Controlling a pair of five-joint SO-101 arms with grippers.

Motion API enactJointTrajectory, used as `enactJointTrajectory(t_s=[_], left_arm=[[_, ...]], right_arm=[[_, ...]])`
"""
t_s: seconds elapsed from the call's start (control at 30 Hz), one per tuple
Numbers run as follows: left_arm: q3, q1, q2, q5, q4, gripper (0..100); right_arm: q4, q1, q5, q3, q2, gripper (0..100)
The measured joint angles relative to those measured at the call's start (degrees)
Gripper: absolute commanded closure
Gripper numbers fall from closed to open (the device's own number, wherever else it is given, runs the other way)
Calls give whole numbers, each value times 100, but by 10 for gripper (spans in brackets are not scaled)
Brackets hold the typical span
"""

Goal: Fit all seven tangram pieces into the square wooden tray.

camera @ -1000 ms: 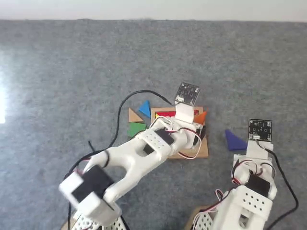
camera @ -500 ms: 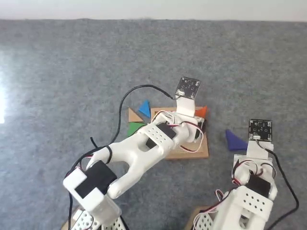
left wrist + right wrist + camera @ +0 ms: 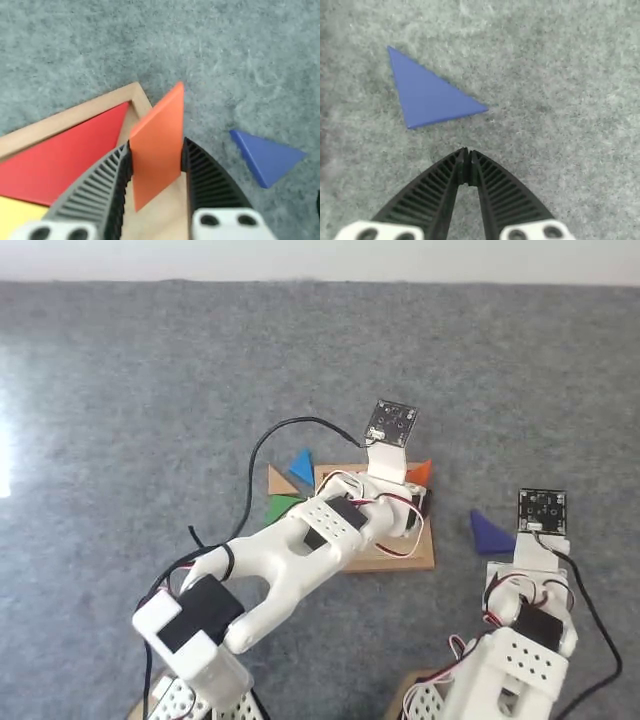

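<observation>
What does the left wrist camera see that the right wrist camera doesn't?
In the left wrist picture, not the right one: the left gripper pinching an orange piece at the corner of the wooden tray, with a red piece and a yellow piece lying in it. In the right wrist picture, not the left one: the right gripper, shut with nothing in it. Both have the blue triangle lying on the grey carpet.
</observation>
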Motion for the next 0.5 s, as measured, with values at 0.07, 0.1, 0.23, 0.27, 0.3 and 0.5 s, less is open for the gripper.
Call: enactJointTrajectory(t_s=[0.07, 0.1, 0.23, 0.27, 0.3, 0.5], left_arm=[[0, -9, 0, 0, 0, 878], [0, -9, 0, 0, 0, 877], [0, 0, 0, 0, 0, 876], [0, 0, 0, 0, 0, 876], [0, -9, 0, 0, 0, 876], [0, -9, 0, 0, 0, 821]], right_arm=[[0, -9, 0, 0, 0, 989], [0, -88, -9, 0, 0, 989], [0, -158, 9, 0, 0, 989], [0, -176, 9, 0, 0, 990], [0, -185, 9, 0, 0, 990], [0, -185, 9, 0, 0, 990]])
